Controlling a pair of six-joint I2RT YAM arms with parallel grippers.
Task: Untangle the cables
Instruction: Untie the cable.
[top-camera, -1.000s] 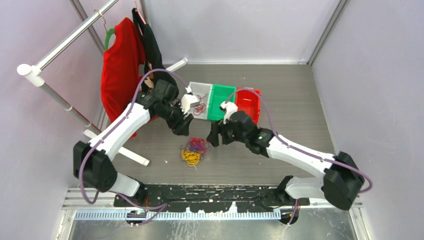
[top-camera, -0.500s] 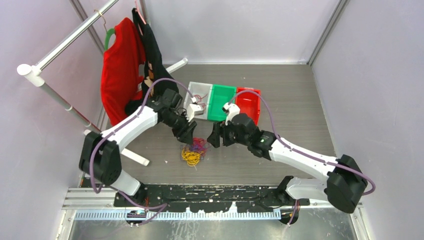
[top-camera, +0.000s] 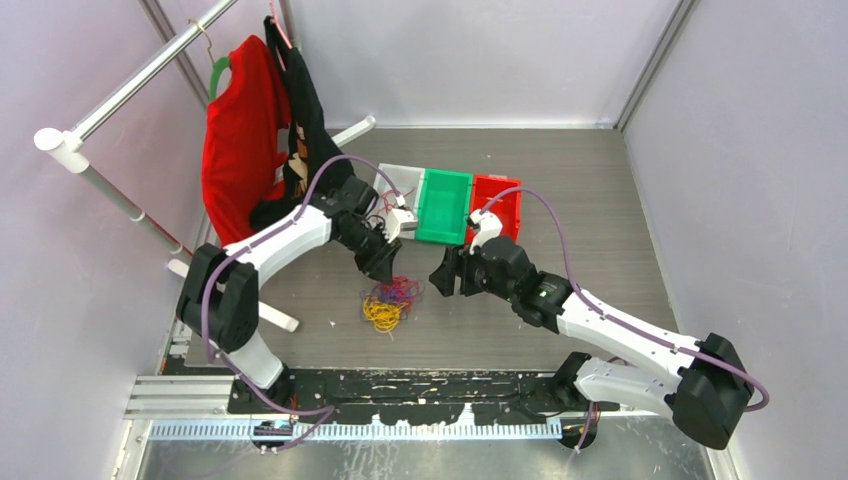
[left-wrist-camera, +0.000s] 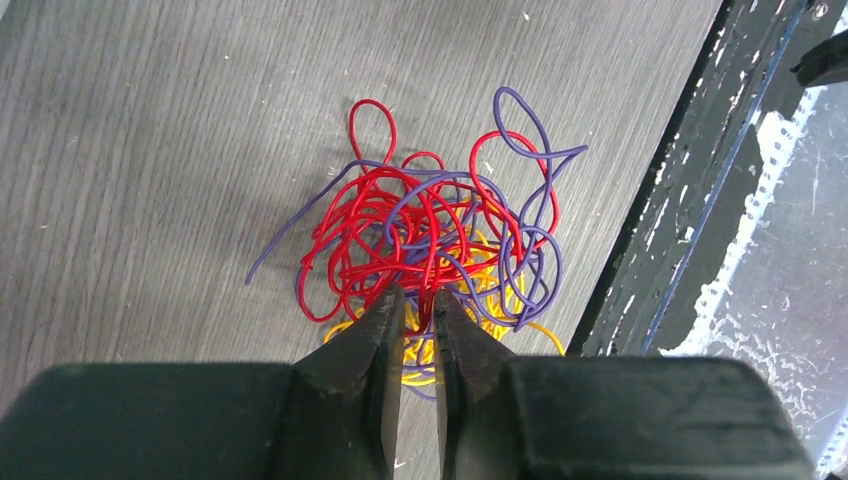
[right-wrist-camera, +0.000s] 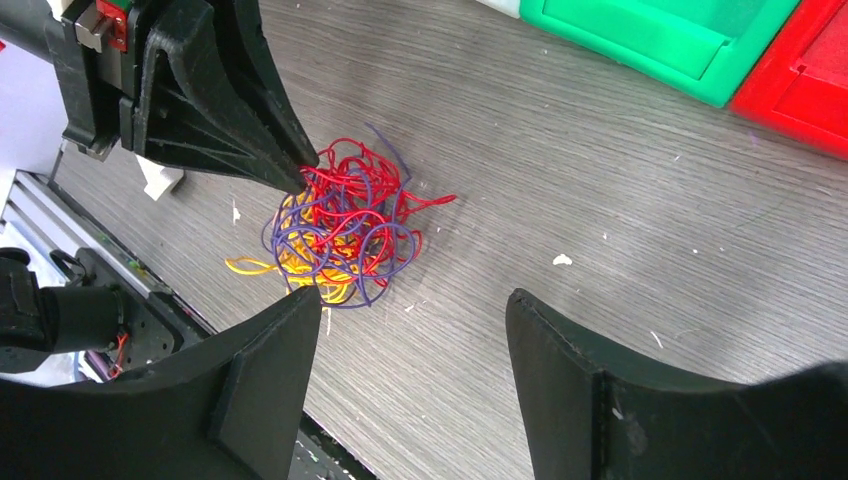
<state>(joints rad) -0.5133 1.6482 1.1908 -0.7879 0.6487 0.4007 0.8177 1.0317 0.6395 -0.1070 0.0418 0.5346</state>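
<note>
The cables (top-camera: 388, 302) lie in one tangled heap of red, purple and yellow-orange loops on the grey table. They also show in the left wrist view (left-wrist-camera: 430, 240) and the right wrist view (right-wrist-camera: 340, 225). My left gripper (top-camera: 385, 270) points down at the far edge of the heap. Its jaws stand a narrow gap apart (left-wrist-camera: 415, 300), tips over red strands, nothing clearly held. Its tip also shows in the right wrist view (right-wrist-camera: 305, 170). My right gripper (top-camera: 445, 272) is wide open and empty (right-wrist-camera: 412, 298), just right of the heap.
Grey bin (top-camera: 405, 178), green bin (top-camera: 445, 205) and red bin (top-camera: 497, 205) stand in a row behind the heap. A clothes rack with a red garment (top-camera: 235, 140) stands at the far left. The black base rail (top-camera: 400, 385) runs along the near edge.
My left gripper moved from the grey bin down and toward me to the heap's far edge. My right gripper shifted a little to the right and stayed open.
</note>
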